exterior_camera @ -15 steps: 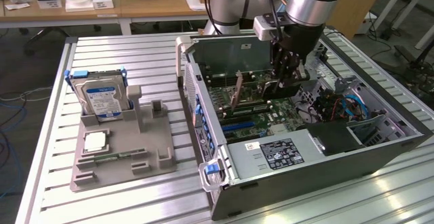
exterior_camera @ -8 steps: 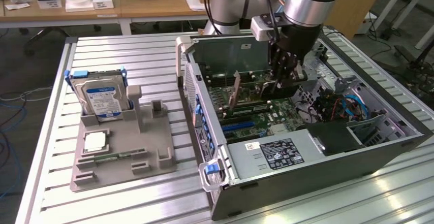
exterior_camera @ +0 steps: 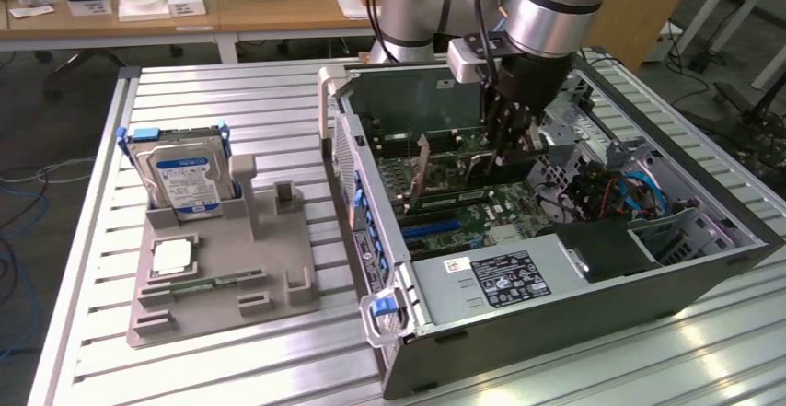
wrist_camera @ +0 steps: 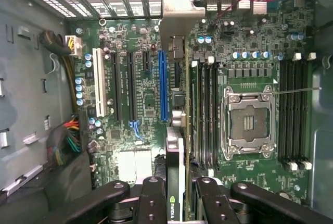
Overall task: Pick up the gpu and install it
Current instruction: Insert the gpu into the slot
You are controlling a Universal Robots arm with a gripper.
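Observation:
The gpu (wrist_camera: 176, 146) is seen edge-on, standing upright over the motherboard (wrist_camera: 130, 104) inside the open computer case (exterior_camera: 565, 305). Its silver end bracket (wrist_camera: 174, 15) reaches toward the case's rear slot openings. My gripper (wrist_camera: 177, 206) is shut on the card's upper edge, with a black finger (wrist_camera: 153, 203) on each side. The card hangs just beside the long blue slot (wrist_camera: 163, 86), between it and the memory slots. In the exterior view my gripper (exterior_camera: 514, 144) reaches down into the case with the gpu (exterior_camera: 457, 168) below it.
A CPU socket (wrist_camera: 248, 122) and memory slots lie beside the card. Cable bundles (wrist_camera: 67, 135) sit by the case wall. Outside the case, a hard drive (exterior_camera: 184, 180) stands in a grey holder (exterior_camera: 227, 282) that also carries a small memory stick (exterior_camera: 209, 284).

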